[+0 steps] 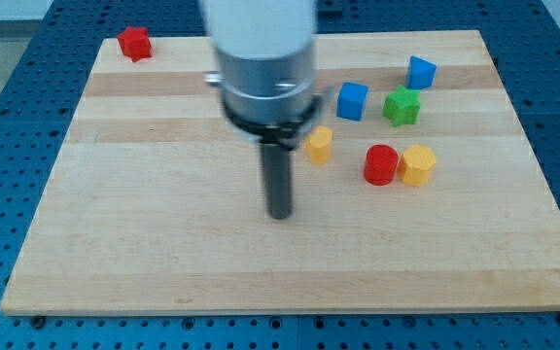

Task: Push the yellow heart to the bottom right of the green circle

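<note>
My tip [280, 215] rests on the wooden board [163, 243] left of centre. Two yellow blocks show. One small yellow block [319, 144] lies just up and right of my tip, close to the rod. The other yellow block [417, 165] touches the right side of a red cylinder [381, 164]. I cannot tell which of them is the heart. The only green block in sight is a green star [402, 106] at the upper right. No green circle shows; the arm's body [265, 68] hides part of the board's top middle.
A blue cube [352, 100] lies left of the green star, and another blue block [421, 71] lies above it. A red star [135, 43] sits at the board's top left corner. A blue perforated table surrounds the board.
</note>
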{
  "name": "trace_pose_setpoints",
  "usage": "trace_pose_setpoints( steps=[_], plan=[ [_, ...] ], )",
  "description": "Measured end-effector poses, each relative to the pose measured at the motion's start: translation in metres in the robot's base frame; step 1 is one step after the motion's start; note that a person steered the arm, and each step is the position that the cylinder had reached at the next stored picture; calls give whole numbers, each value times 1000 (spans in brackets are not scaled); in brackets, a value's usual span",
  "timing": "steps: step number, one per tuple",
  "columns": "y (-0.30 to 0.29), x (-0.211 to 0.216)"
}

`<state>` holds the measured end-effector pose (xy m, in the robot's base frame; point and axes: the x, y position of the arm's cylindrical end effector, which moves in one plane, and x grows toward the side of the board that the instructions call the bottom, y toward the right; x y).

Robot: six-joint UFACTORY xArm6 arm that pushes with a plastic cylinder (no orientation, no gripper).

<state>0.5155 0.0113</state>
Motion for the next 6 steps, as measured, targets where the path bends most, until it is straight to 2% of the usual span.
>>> trace_pose_setpoints(
  steps=[1,3,5,6],
  plan=[
    [53,-12],
    [52,-97],
    [11,-112],
    [31,-108]
  ],
)
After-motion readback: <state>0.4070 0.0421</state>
